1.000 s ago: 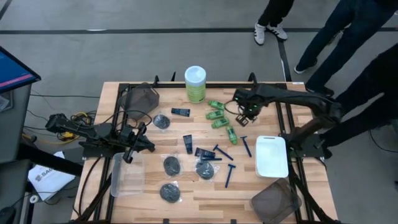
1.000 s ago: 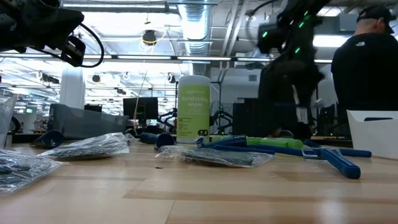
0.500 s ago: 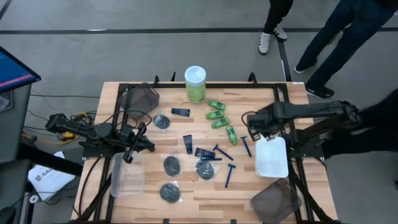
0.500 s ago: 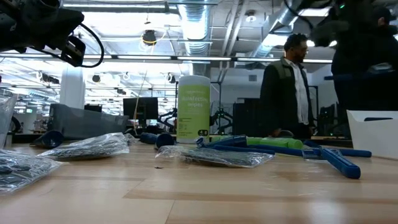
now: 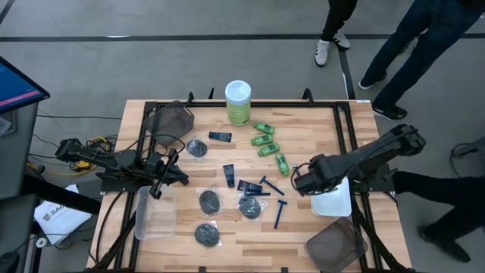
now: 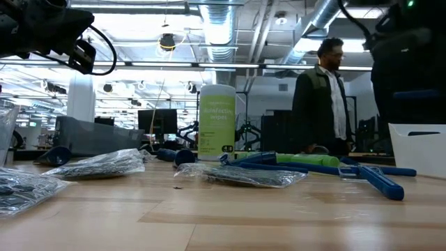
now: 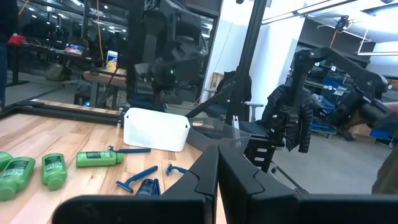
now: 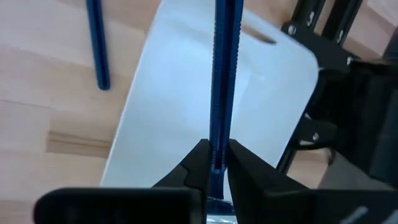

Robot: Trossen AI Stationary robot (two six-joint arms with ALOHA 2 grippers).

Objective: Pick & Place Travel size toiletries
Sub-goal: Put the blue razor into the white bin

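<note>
My right gripper (image 8: 216,155) is shut on a thin blue razor (image 8: 221,74) and hovers at the left side of the white tray (image 5: 337,199). A second razor (image 8: 97,43) lies on the wood beside that tray. Spread over the table's middle are green bottles (image 5: 265,140), two more razors (image 5: 277,214), navy tubes (image 5: 228,174) and bagged black discs (image 5: 209,201). My left gripper (image 7: 217,163) is shut on nothing and waits at the left side, above a clear bin (image 5: 154,216). My right gripper pinches the blue razor's thin handle (image 8: 217,134) between its two fingers. The razor runs along the fingers and sticks out forward past their tips. It is lifted clear and hangs over the white tray (image 8: 186,93). Which end of the razor the fingers have, I cannot tell.
A tall green canister with a white lid (image 5: 238,102) stands at the far edge. Tinted bins sit at the far left (image 5: 173,120) and near right (image 5: 333,244). People stand beyond the far and right sides (image 6: 327,97). Bare wood shows along the near edge.
My right arm has swung from the far side, near the green bottles, toward the near edge and has come to the white tray's left side, carrying the razor along. My left arm and the items on the table have stayed put.
</note>
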